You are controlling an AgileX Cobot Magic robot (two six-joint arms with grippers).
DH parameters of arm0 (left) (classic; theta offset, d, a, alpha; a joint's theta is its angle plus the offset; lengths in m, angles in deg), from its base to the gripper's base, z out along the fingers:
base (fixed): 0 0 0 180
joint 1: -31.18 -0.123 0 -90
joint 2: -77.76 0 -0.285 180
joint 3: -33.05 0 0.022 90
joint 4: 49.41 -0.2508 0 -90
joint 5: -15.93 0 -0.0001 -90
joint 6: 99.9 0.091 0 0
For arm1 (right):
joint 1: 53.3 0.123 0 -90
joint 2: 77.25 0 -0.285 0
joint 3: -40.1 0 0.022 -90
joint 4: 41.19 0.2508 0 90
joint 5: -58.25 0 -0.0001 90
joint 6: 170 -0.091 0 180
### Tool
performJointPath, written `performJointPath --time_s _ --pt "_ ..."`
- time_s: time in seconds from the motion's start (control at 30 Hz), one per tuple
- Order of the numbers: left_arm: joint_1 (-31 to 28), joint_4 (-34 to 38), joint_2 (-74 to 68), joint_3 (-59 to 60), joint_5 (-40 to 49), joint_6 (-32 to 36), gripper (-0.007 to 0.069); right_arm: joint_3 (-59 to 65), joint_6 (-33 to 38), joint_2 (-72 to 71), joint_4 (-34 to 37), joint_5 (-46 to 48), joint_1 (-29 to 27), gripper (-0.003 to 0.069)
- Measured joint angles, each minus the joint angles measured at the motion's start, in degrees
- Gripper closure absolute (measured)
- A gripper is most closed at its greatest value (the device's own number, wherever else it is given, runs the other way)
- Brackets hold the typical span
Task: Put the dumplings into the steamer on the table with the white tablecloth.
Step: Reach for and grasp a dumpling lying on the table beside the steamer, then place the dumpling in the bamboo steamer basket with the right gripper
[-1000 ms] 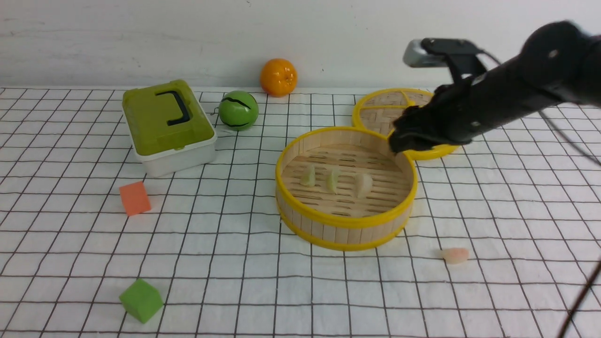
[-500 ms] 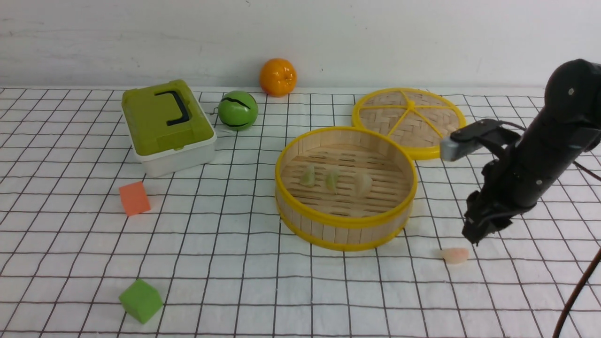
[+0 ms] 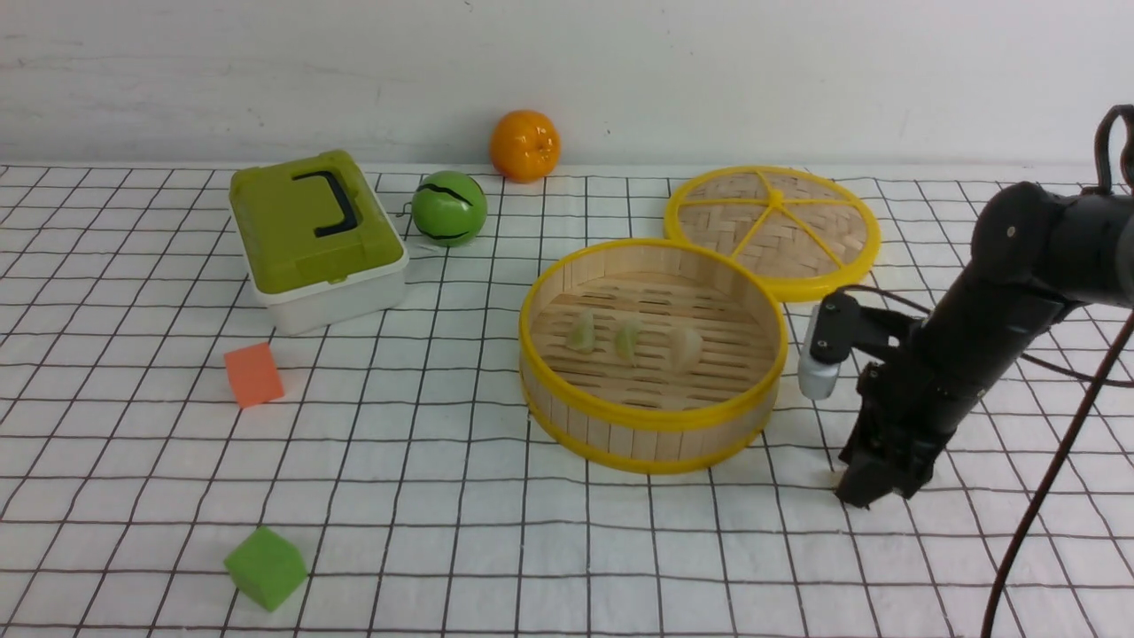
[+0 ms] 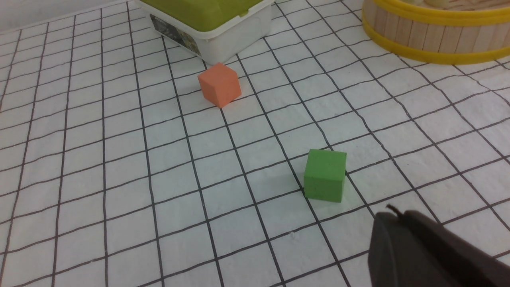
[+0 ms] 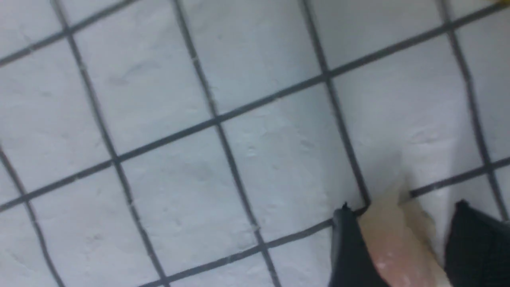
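Note:
The steamer (image 3: 651, 416) stands on the white tablecloth (image 3: 443, 496) right of centre. Inside it lie two pale green dumplings (image 3: 581, 331) (image 3: 628, 340) and one cream dumpling (image 3: 685, 347). My right gripper (image 3: 873, 487) points down onto the cloth just right of the steamer's front. In the right wrist view it (image 5: 402, 209) is open around a pink-cream dumpling (image 5: 394, 243): one finger touches it, the other stands a little off. The front view hides this dumpling behind the gripper. My left gripper (image 4: 392, 215) is shut and empty, hovering near a green cube (image 4: 324, 175).
The woven lid (image 3: 771, 221) lies behind the steamer. A green-topped box (image 3: 314, 235), a green ball (image 3: 449, 208) and an orange (image 3: 525, 144) sit at the back left. An orange cube (image 3: 254, 374) and the green cube (image 3: 266, 567) lie at the front left.
My right arm swung from the steamer's far rim out to the right and down onto the cloth, over the pink-cream dumpling. Its jaws have narrowed around it.

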Motion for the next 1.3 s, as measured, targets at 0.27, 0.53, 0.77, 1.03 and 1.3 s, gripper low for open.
performJointPath --time_s 0.27,0.53,0.77,1.03,1.3 --pt "0.0 0.0 0.0 0.0 0.04 0.0 0.0615 -1.12 -4.81 -2.49 -1.53 1.02 0.0 0.0485" --pt "0.0 0.0 0.0 0.0 -0.21 0.0 0.0606 -13.41 -31.67 -8.28 12.13 3.05 0.0 0.0485" --pt "0.0 0.0 0.0 0.0 -0.21 0.0 0.0604 -14.28 -36.36 -2.31 31.1 -5.67 0.06 0.0485" --pt "0.0 0.0 0.0 0.0 -0.21 0.0 0.0596 -14.28 -37.78 5.2 32.74 -6.62 0.17 0.0485" --pt "0.0 0.0 0.0 0.0 -0.21 0.0 0.0591 -14.28 -37.95 6.16 31.93 -8.53 1.08 0.046"
